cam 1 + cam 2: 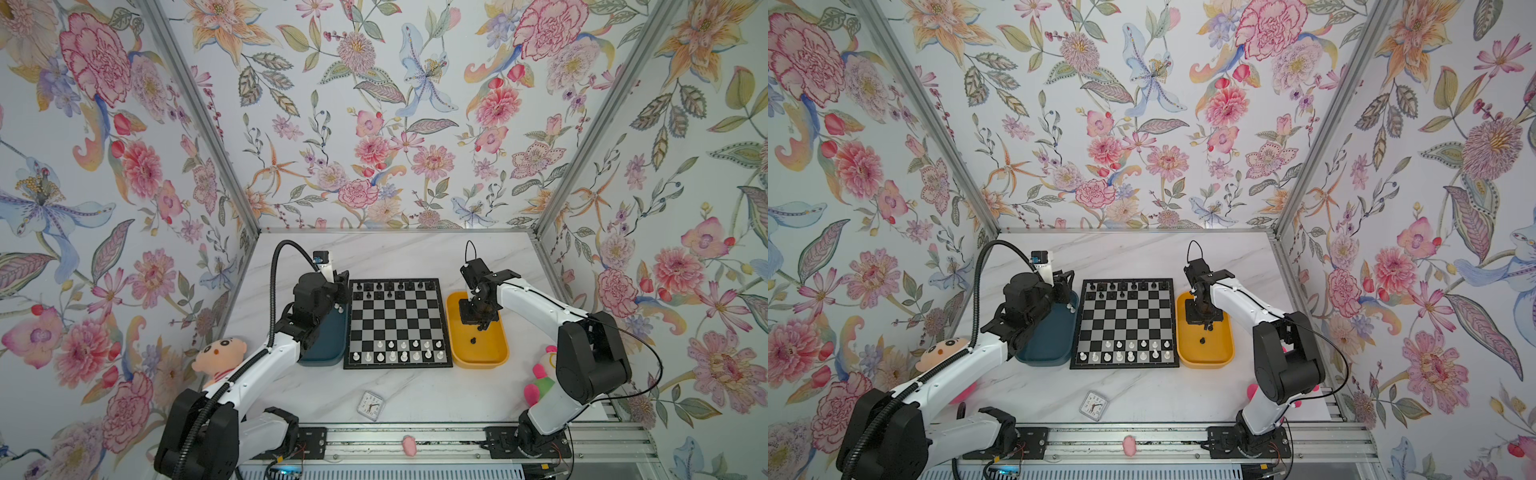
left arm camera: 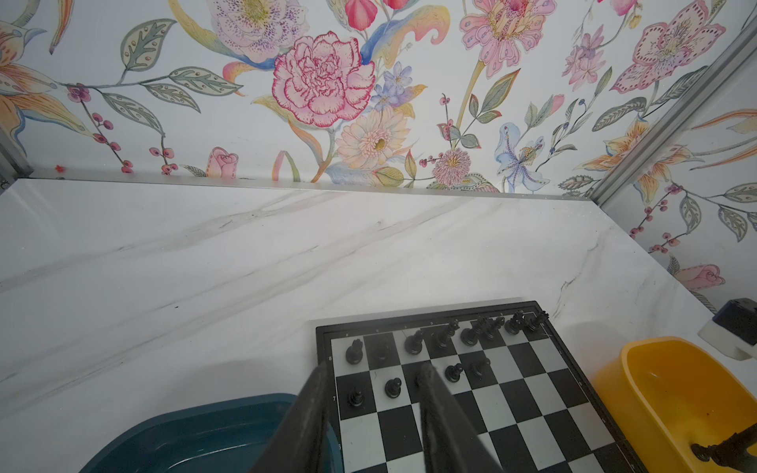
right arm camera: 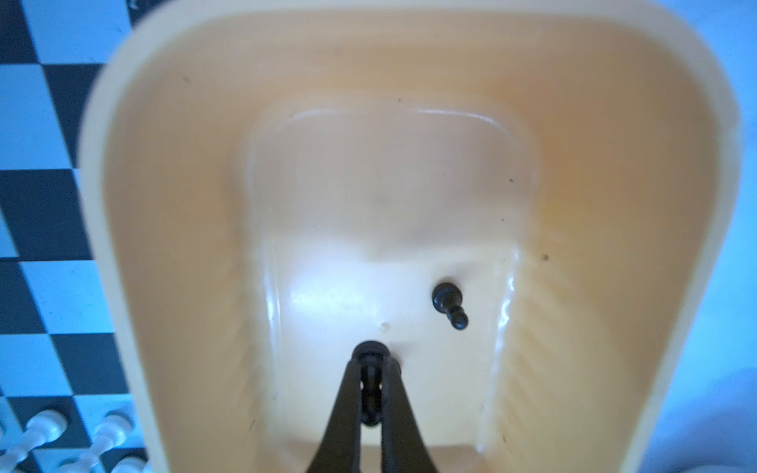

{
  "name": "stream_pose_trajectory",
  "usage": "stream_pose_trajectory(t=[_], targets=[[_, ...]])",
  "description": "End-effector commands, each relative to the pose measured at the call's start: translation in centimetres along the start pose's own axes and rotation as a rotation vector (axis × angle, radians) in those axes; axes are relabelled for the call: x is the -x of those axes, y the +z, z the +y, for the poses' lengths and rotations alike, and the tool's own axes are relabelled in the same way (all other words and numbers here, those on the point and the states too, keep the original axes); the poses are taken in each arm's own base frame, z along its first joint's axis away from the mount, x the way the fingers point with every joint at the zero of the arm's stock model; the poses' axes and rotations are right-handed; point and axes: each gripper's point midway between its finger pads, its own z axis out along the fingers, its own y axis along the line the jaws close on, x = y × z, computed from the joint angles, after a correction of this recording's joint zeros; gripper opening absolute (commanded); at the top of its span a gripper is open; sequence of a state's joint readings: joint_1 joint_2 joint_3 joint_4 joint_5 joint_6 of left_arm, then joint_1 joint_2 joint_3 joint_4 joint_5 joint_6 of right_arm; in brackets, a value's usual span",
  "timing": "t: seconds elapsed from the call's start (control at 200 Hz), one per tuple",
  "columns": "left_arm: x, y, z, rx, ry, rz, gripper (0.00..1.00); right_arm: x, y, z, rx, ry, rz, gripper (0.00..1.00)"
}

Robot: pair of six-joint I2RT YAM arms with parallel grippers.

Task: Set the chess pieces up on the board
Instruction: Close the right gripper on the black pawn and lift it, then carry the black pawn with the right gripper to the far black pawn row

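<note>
In both top views the board [image 1: 397,328] lies in the middle of the tabletop [image 1: 374,257], with a teal tray [image 1: 328,353] against its left side and a yellow tray [image 1: 478,362] against its right. Black pieces [image 1: 388,286] stand on the two far rows and white pieces [image 1: 399,351] on the two near rows. The right gripper [image 1: 482,327] points down into the yellow tray. A loose black pawn [image 1: 473,340] lies on the tray floor just on the near side of it. The left gripper [image 1: 341,284] hangs over the far end of the teal tray, beside the board's far left corner. A couple of small white pieces [image 1: 1071,308] show at that tray's board-side edge.

In the left wrist view, the left gripper [image 2: 372,366] has its fingers [image 2: 430,393] a moderate gap apart and gripping nothing. They hover above the board's corner, and black pawns on their squares are seen between and beside them.

In the right wrist view, the right gripper [image 3: 372,364] is pinched tight on a held black pawn [image 3: 370,351]. The pawn's round base pokes out past the fingertips, low over the floor of the yellow tray. I cannot tell whether it touches the floor. The loose black pawn [image 3: 449,305] lies on its side nearby, apart from the fingers. The board and white pieces sit outside the tray wall.
</note>
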State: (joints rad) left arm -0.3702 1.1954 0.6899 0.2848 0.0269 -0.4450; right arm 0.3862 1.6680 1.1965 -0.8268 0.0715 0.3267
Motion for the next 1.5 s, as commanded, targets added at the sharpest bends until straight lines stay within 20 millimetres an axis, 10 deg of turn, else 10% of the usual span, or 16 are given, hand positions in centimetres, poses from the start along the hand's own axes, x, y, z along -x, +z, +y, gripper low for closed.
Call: stream_pose_trajectory(t=[0.0,0.435,1.046,1.496], targets=[[1.0,-0.5,0.2,-0.004,-0.008,-0.037,0.39,0.7,-2.6,0.3,-0.011,-0.029,-0.028,0.07],[0.9,-1.2,0.9,0.025,0.01,-0.05,0.4,4.2,-4.4,5.6,0.029,-0.151,-0.049,0.07],[0.6,-1.5,1.6,0.044,0.016,-0.051,0.4,8.9,0.0,14.7,0.139,-0.275,-0.021,0.06],[0.4,-1.4,1.6,0.043,0.015,-0.046,0.4,10.0,2.9,16.6,0.149,-0.297,0.003,0.07]])
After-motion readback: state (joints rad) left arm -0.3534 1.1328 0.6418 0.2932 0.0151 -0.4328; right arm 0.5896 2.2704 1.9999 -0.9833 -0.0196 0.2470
